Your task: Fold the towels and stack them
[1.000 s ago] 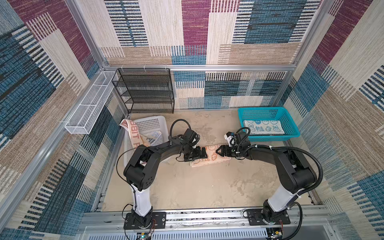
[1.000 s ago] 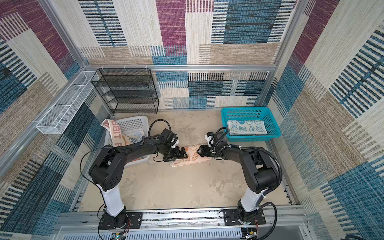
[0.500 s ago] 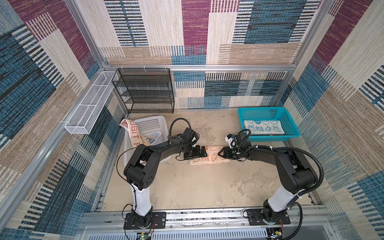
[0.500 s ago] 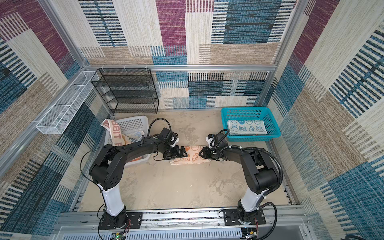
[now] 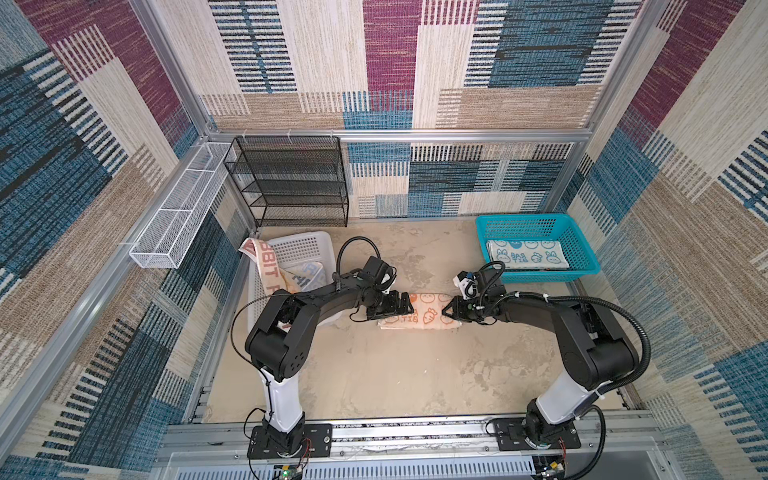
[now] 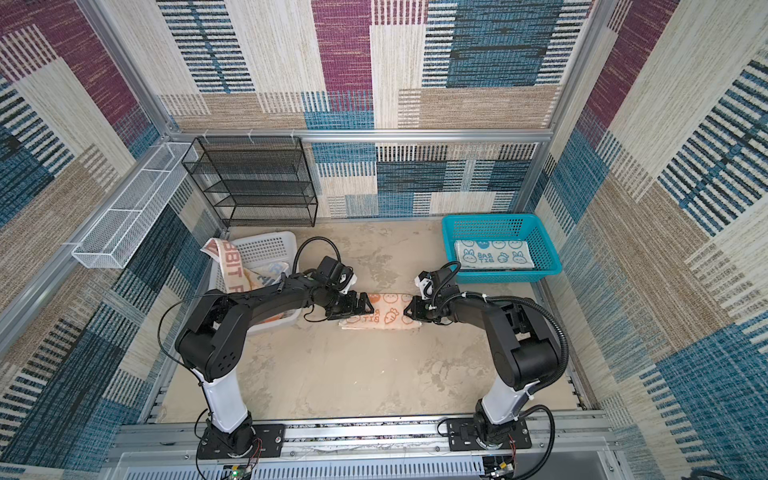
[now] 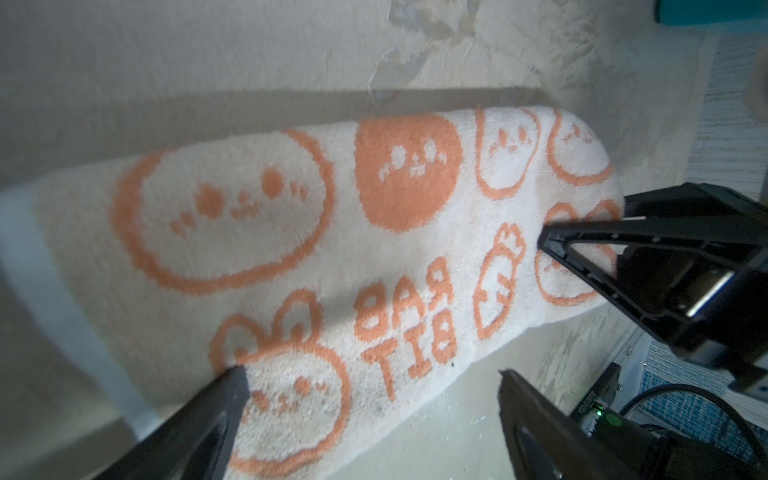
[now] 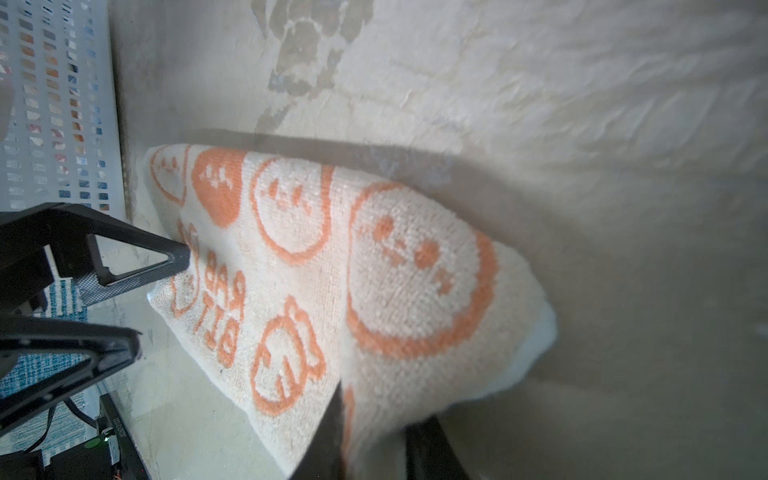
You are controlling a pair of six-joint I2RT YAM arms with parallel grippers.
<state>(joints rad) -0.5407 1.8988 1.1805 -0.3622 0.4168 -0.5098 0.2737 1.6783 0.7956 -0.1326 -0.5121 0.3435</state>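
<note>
Closest to the camera, a silver metal rail (image 5: 407,432) holds the feet of the two black and white arms. Past it is the flat sandy-brown table top (image 5: 395,374), with some patchy marks.

In the middle of the table lies a small cream fluffy towel with orange rabbit faces (image 5: 424,311) (image 6: 386,312). It is folded into a long thin strip and sits between the two arms. It also has the word "RABBIT" and a little carrot on it.

The right gripper (image 5: 448,311) is at the right end of the strip. In the right wrist view its two black fingers (image 8: 428,453) are squeezed onto that end, and the cloth bunches up between them.

The left gripper (image 5: 405,306) is at the left end of the strip. Its fingers (image 7: 199,415) are wide apart and hold nothing. One tip sits over the towel and the other is over the table just beside it.

Farther back on the left is a white plastic basket with holes (image 5: 299,249), partly hidden by the left arm. A cream towel with big orange letters (image 5: 266,266) hangs over its rim.

Farther back on the right is a blue-green plastic basket (image 5: 536,218). A cream towel with blue rabbit faces (image 5: 525,255) lies folded flat inside it.

At the very back a black wire shelf rack (image 5: 291,183) stands against the wall. A long white wire tray (image 5: 178,216) hangs on the left wall.
</note>
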